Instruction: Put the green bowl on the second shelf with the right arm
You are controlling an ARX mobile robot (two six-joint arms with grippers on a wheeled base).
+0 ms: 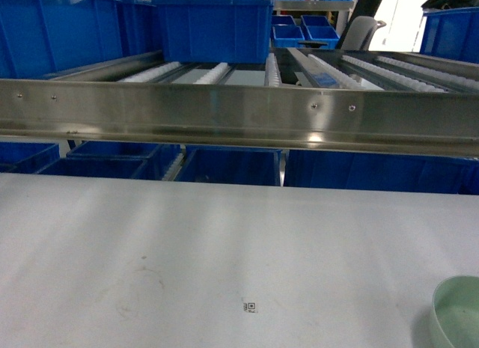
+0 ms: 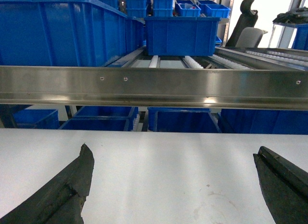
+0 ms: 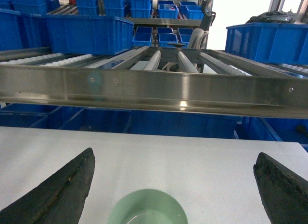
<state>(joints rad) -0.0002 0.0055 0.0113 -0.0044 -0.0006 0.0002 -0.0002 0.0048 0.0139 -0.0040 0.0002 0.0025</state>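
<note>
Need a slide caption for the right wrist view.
Open right hand above the green bowl on the white table, facing the steel roller shelf.

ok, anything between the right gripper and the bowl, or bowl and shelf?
Nothing visible between the open right gripper and the bowl; it sits on the table between the fingers. Toward the shelf, the steel front rail crosses the path, so the bowl must be lifted over it.
</note>
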